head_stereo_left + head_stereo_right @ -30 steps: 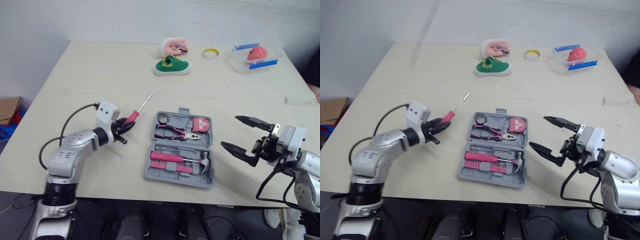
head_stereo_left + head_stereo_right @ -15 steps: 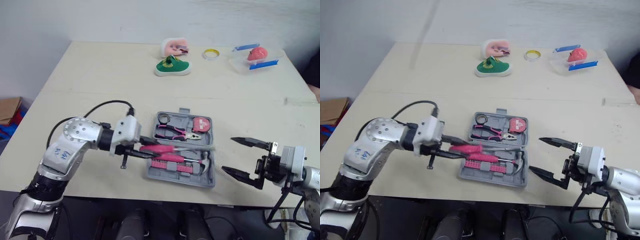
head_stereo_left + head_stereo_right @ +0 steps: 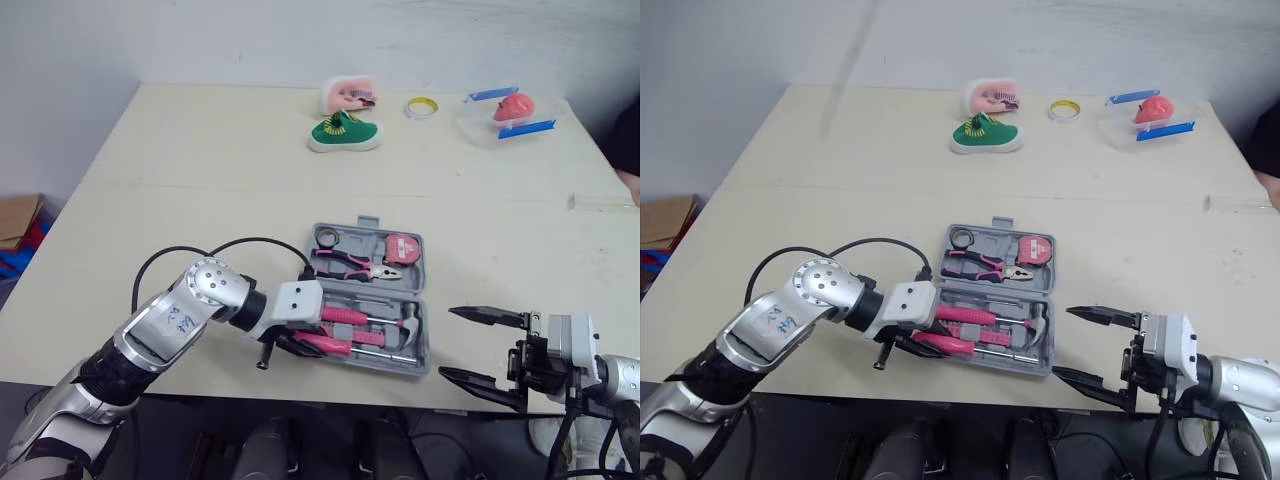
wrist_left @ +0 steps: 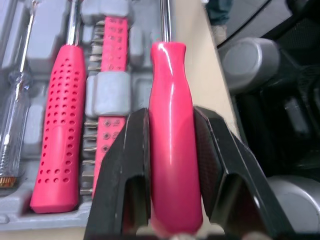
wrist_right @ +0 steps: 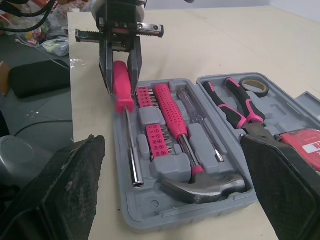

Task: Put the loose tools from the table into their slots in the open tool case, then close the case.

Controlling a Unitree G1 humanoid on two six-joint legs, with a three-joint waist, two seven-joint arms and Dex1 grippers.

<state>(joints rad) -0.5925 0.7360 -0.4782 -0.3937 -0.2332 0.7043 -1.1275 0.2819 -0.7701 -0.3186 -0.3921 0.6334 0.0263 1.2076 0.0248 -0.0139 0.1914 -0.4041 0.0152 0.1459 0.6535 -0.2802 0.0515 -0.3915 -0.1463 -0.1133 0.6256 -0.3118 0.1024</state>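
Left gripper [image 4: 169, 111], jaws pinching the screwdriver [image 5: 122, 93], has brought it from beside the case [image 5: 200, 209] onto the case's front slot, ready for release; right gripper's [image 3: 450, 342] jaws are spread.

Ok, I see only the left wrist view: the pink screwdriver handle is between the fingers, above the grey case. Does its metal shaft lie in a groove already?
Observer: It seems so. The shaft of the pink-handled screwdriver lies along the outermost groove of the grey plastic tool case, with its tip beside the steel hammer head. The left end effector grips the handle.
Operator: Where is the right end effector?
Observer: The right end effector is open, to the right of the case near the front edge of the beige table, touching nothing.
Operator: And the lid half?
Observer: It lies flat open, holding pink-and-black pliers and a pink tape measure.
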